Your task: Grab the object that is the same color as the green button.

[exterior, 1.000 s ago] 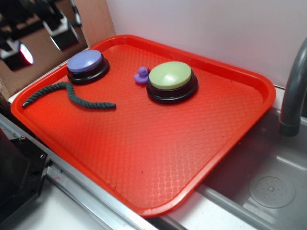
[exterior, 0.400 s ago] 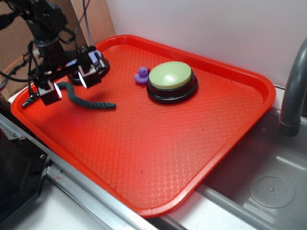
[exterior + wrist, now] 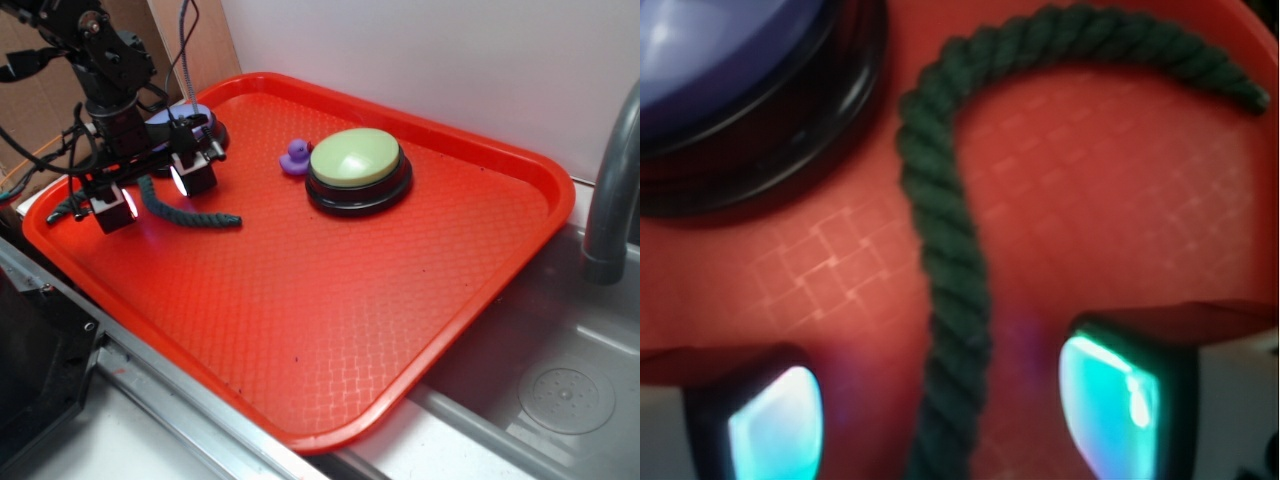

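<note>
Rope, dark green and twisted, is seen in the wrist view running between the two fingers, which are spread wide with a gap left on either side of it. No contact with the rope is visible yet. In the exterior view the gripper is held low over the left part of the red tray, where the rope lies in a wavy line across the tray floor.

Just beside the fingers sits the purple button, its black base close to the rope's bend. Farther along the tray are the small purple duck and the green button, both well apart from the gripper.

A miss is judged possible if the fingers are closed too high, since the rope is thin and flat to the tray. A collision with the purple button's base could follow from any drift toward it. The limp rope might also slip out on one side if pinched off-centre.
</note>
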Robot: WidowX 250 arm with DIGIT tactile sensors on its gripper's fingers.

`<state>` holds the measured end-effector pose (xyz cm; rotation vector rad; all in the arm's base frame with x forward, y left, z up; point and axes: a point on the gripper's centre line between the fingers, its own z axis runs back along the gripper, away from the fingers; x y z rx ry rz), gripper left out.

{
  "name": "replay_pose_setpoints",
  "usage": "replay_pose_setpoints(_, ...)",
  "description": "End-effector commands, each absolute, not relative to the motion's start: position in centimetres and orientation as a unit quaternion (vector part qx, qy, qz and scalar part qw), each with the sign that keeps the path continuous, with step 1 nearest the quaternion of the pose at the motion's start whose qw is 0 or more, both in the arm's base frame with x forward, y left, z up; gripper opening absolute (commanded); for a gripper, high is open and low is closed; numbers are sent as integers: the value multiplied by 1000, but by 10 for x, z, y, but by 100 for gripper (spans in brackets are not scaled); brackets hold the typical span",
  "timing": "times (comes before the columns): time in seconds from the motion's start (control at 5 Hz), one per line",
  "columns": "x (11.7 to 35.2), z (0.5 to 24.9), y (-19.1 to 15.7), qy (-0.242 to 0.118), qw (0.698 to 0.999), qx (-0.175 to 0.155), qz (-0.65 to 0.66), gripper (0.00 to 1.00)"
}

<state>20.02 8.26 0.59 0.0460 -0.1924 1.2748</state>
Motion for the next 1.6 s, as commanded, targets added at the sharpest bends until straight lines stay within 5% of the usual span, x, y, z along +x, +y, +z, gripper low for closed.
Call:
replay_pose_setpoints(0.0, 203, 1, 96, -108, 778, 17, 618, 0)
replay_pose_setpoints(0.4, 204, 4, 97, -101, 785, 2, 611, 0)
replay_pose_setpoints(0.8, 205, 68, 64, -96, 896, -50, 430, 0)
replay_pose_setpoints(1.2, 191, 139, 17, -39, 979, -36, 195, 0)
replay_pose_setpoints(1.4, 179, 145, 1, -15, 997, -36, 73, 0)
